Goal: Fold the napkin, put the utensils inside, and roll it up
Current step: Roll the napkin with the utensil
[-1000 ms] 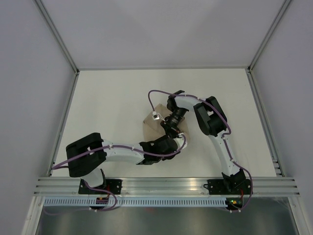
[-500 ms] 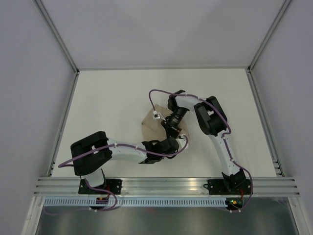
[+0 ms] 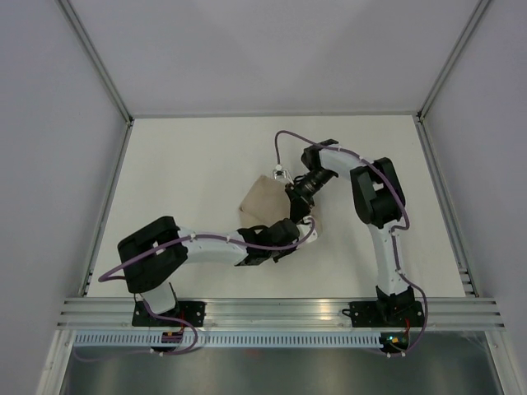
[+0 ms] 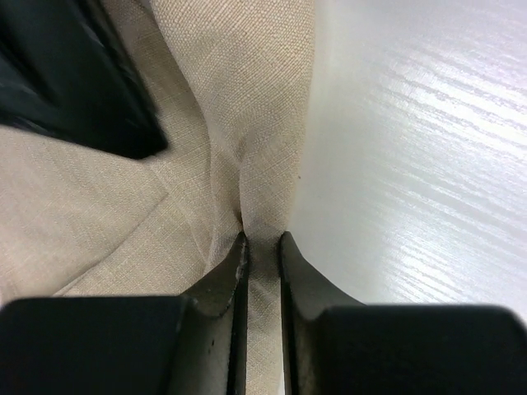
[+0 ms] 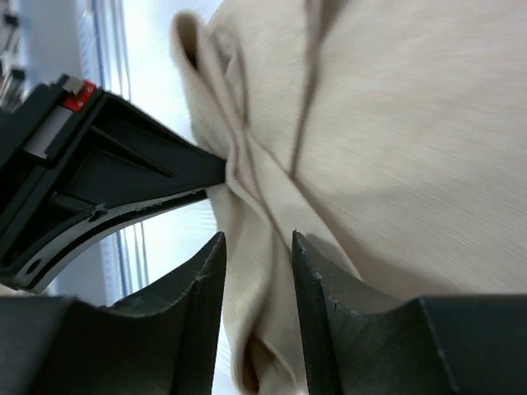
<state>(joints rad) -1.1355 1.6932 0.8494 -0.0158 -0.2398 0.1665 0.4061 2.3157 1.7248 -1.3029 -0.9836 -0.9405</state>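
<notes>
The tan napkin point(image 3: 260, 202) lies bunched in the middle of the white table. My left gripper point(image 3: 291, 231) sits at its near right edge. In the left wrist view, that gripper point(image 4: 262, 241) is shut on a raised fold of the napkin point(image 4: 247, 99). My right gripper point(image 3: 299, 203) hovers just behind it over the cloth. Its jaws stand open in the right wrist view point(image 5: 257, 240), with a loose ridge of napkin point(image 5: 395, 123) lying between them and nothing pinched. The left gripper's fingers point(image 5: 107, 164) show beside it. No utensils are in view.
The white tabletop point(image 3: 189, 164) is bounded by grey walls and aluminium frame posts. A metal rail point(image 3: 280, 313) runs along the near edge by both arm bases. Purple cables loop along both arms.
My right gripper has let go of the napkin, opened, and moved forward and slightly up. My left gripper has shut on the napkin's edge and shifted slightly to the right.
</notes>
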